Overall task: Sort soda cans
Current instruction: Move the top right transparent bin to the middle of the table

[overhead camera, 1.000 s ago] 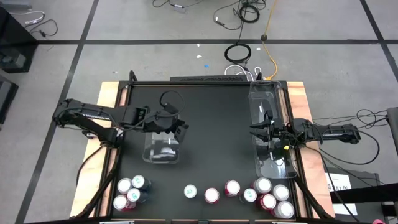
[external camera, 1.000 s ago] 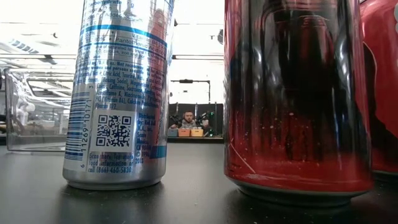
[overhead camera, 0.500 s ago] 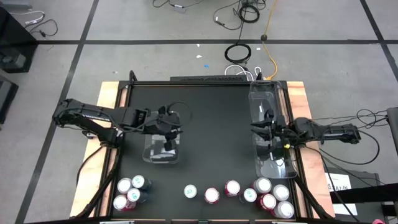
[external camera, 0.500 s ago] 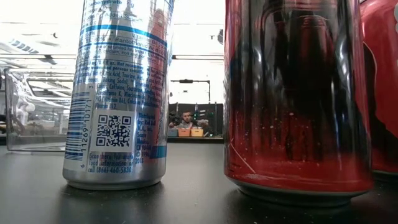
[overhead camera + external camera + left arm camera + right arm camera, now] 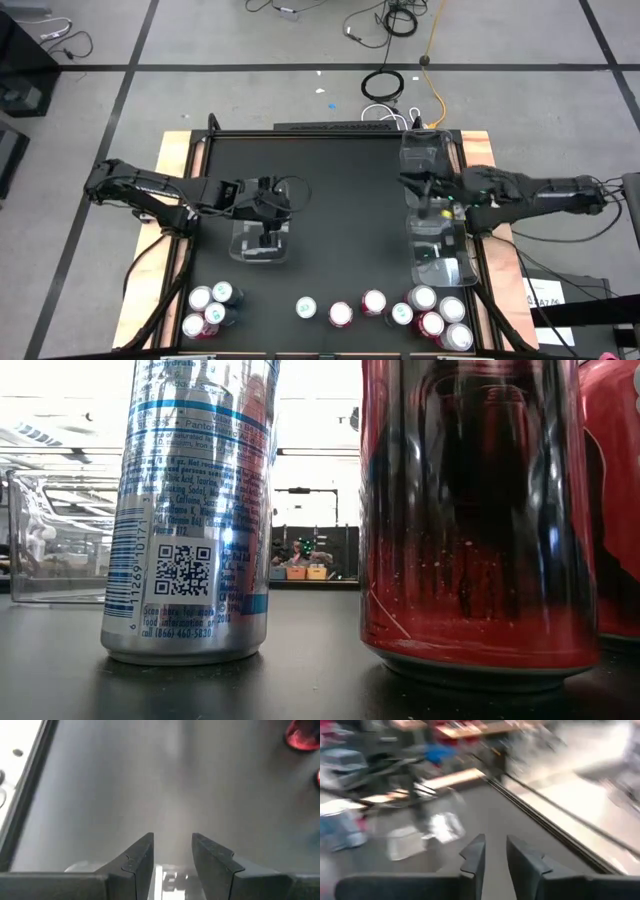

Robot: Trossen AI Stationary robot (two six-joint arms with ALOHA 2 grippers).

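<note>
A grey tiled floor strewn with cables surrounds the black table [image 5: 340, 200], which has bare wood strips showing along its left and right edges. Three clear plastic bins stand on it: one left of the table's middle and two end to end along its right edge. No bin shows a can inside; only reflections and the grippers show through the clear walls. The soda cans [image 5: 372, 303] stand in a row along the table's near edge, a cluster of four at the left end, three singly in the middle and a tight bunch at the right end just below the right-hand bins. In the low view a silver-and-blue can [image 5: 190, 510] and a red can [image 5: 475, 520] stand upright close to the camera. The left gripper [image 5: 272, 200] hovers over the left bin's near right part with its fingers drawn close together and nothing between them; the left cluster of cans lies well apart from it. The right gripper [image 5: 418, 186] sits over the right-hand bins, fingers narrow and empty; the right bunch of cans lies well apart from it, beyond the bins' near end.
</note>
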